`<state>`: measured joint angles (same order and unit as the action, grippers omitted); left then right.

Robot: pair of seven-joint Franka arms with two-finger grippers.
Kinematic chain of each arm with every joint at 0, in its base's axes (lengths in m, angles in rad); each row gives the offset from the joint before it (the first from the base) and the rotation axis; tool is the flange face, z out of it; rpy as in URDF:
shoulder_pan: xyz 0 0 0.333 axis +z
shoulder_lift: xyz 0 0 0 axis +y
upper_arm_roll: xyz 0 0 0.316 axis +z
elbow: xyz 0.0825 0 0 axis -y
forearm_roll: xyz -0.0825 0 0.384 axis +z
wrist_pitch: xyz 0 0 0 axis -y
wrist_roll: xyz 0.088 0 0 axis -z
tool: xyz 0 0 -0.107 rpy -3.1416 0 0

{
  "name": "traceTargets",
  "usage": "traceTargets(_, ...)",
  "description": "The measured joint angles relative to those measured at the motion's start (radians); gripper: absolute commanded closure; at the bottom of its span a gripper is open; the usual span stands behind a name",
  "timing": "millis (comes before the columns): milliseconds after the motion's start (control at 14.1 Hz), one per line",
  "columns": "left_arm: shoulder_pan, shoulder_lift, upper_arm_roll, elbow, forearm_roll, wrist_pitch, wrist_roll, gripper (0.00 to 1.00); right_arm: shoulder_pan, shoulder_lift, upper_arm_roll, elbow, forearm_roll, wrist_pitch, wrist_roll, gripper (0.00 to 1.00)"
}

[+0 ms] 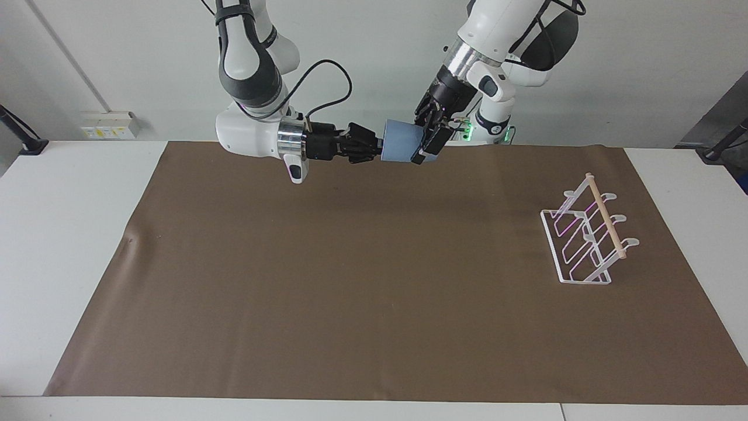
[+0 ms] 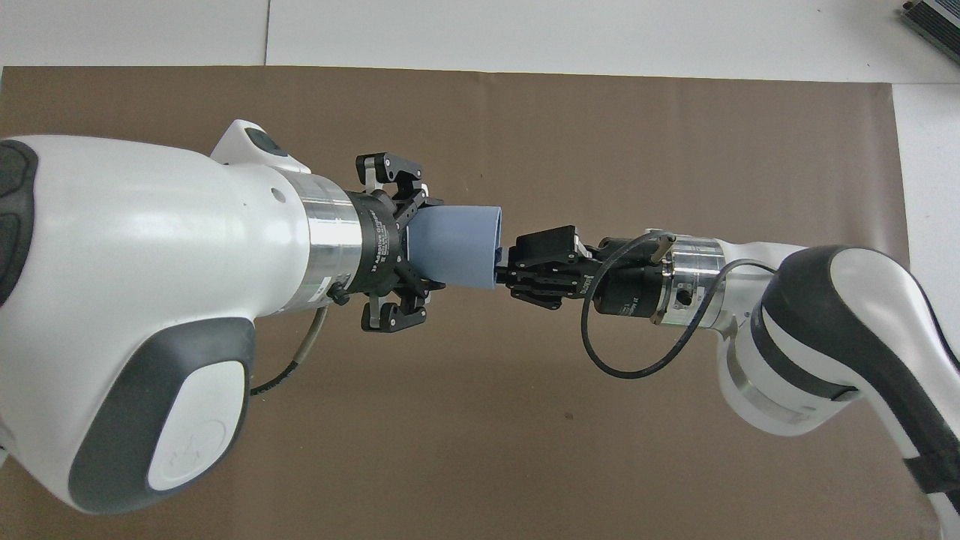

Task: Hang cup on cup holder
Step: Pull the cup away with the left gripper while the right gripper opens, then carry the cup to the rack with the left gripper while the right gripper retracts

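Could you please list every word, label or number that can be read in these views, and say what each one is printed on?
"2F Adaptive Gripper": white print on the black collar of the left gripper; the smaller line under it is too small to read.
White print on the right gripper: too small to read.
Raised emblem on the left arm: a mark, no letters.
The cup and the cup holder: no text.
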<state>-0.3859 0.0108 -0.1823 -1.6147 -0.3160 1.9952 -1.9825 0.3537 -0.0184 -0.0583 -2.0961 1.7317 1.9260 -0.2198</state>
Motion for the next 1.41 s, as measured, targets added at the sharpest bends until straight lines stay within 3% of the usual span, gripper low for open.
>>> traceTargets(141, 0.002, 0.000, 0.003, -0.008, -0.001, -0.001, 0.000, 1.00, 0.000, -0.002, 0.000, 0.000, 0.000, 0.000, 0.009, 0.15)
traceTargets(212, 0.003, 0.000, 0.006, -0.012, -0.001, -0.004, 0.001, 1.00, 0.000, -0.002, 0.000, 0.000, 0.000, 0.000, 0.016, 0.00)
traceTargets(424, 0.014, -0.002, 0.009, -0.025, -0.001, -0.025, 0.000, 1.00, -0.021, -0.002, -0.002, 0.000, -0.027, 0.000, 0.021, 0.00)
traceTargets(637, 0.059, -0.014, 0.014, -0.054, -0.001, -0.075, 0.006, 1.00, -0.067, -0.008, -0.004, 0.001, -0.159, -0.001, 0.021, 0.00)
traceTargets(920, 0.121, -0.057, 0.020, -0.146, 0.018, -0.102, 0.187, 1.00, -0.133, -0.033, -0.006, 0.016, -0.413, -0.001, 0.037, 0.00)
traceTargets(1061, 0.147, -0.088, 0.022, -0.217, 0.066, -0.103, 0.265, 1.00, -0.156, -0.041, -0.008, 0.046, -0.598, -0.001, 0.093, 0.00)
traceTargets(1415, 0.158, -0.129, 0.023, -0.342, 0.308, -0.103, 0.357, 1.00, -0.183, -0.043, -0.010, 0.114, -1.059, 0.027, 0.173, 0.00)
